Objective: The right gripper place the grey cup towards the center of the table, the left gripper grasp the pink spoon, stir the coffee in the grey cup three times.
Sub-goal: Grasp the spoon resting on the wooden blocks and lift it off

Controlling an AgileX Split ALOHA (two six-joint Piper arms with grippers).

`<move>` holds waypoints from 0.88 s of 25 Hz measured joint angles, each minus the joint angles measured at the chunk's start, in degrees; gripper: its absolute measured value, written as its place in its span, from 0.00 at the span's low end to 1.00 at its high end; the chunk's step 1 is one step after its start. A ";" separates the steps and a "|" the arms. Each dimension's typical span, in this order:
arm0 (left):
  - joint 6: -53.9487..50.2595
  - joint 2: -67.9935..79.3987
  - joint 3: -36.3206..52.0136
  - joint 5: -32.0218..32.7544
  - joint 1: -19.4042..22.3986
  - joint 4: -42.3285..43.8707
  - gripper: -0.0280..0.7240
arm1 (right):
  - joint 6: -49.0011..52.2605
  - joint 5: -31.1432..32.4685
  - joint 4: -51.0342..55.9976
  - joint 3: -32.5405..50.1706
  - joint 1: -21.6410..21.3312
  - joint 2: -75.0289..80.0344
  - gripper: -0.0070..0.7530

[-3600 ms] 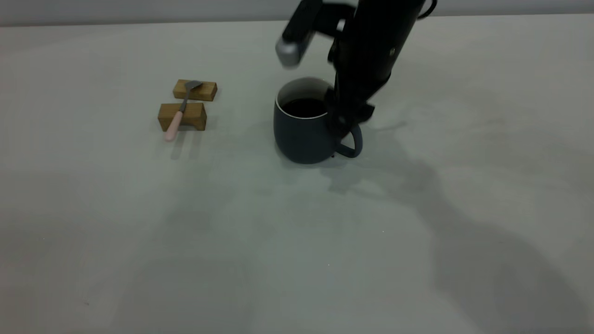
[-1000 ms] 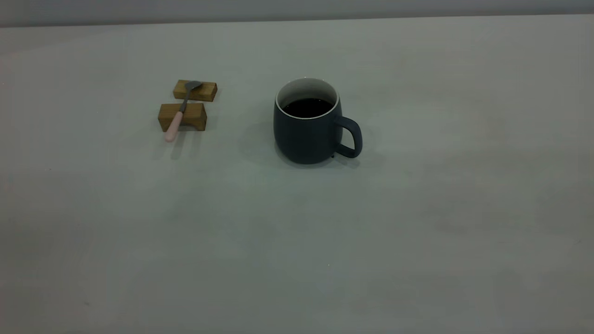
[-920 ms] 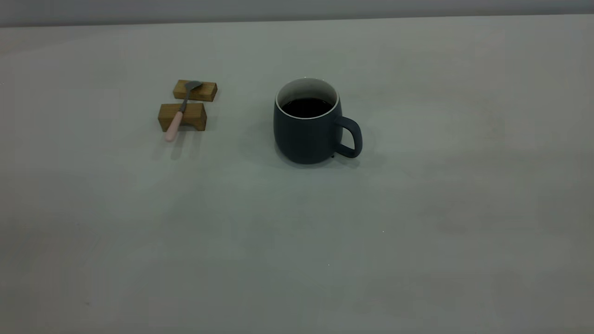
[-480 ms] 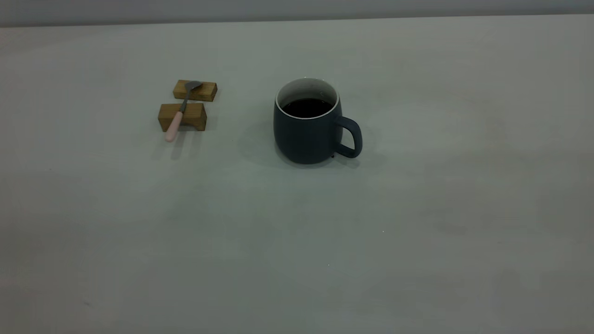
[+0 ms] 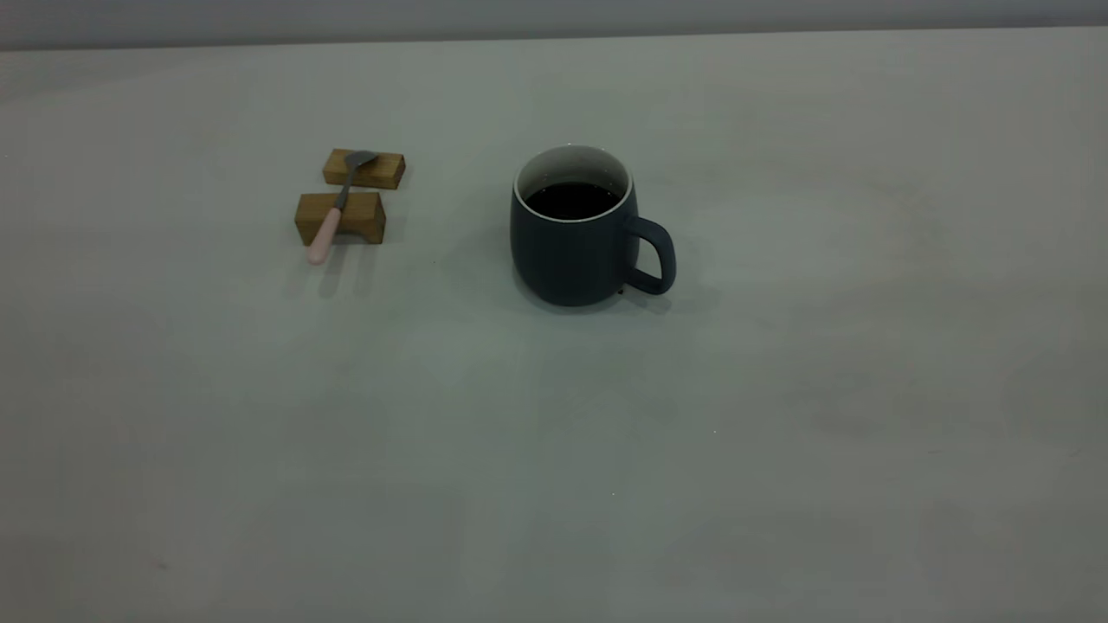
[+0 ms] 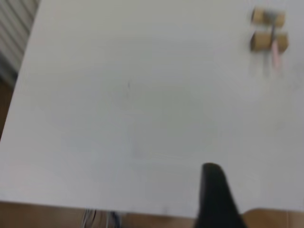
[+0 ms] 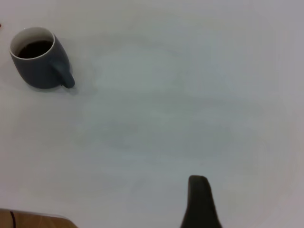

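Note:
The grey cup [image 5: 576, 229] stands upright near the middle of the table [image 5: 554, 433], its loop handle turned to the right, with dark coffee [image 5: 571, 201] inside. The pink spoon [image 5: 333, 212] lies to the cup's left across two wooden blocks, pink handle toward the front. No arm shows in the exterior view. In the left wrist view my left gripper [image 6: 213, 199] is only a dark tip, far back from the spoon [image 6: 274, 47]. In the right wrist view my right gripper [image 7: 199, 204] is likewise a dark tip, well away from the cup [image 7: 40, 59].
Two brown wooden blocks [image 5: 363, 169] [image 5: 340, 218] carry the spoon. The table's edge and a brown floor [image 6: 266, 218] show close to the left gripper. A wall runs along the table's far edge [image 5: 554, 17].
The right arm, which stood at the cup's handle 3.6 s ago, has left the exterior view. The cup and spoon have not moved over the last second.

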 joint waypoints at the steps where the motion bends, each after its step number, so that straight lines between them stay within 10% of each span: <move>1: 0.00 4.57 -0.86 -1.41 0.00 0.12 0.80 | 0.00 0.00 0.00 0.00 0.00 0.00 0.79; 6: -0.05 25.56 -5.29 -10.41 0.00 -1.16 0.94 | 0.00 0.00 0.00 0.00 -0.13 0.00 0.79; 22: 0.14 82.32 -28.64 -21.61 -8.72 -8.92 0.90 | 0.00 0.00 0.00 0.00 -0.17 0.00 0.79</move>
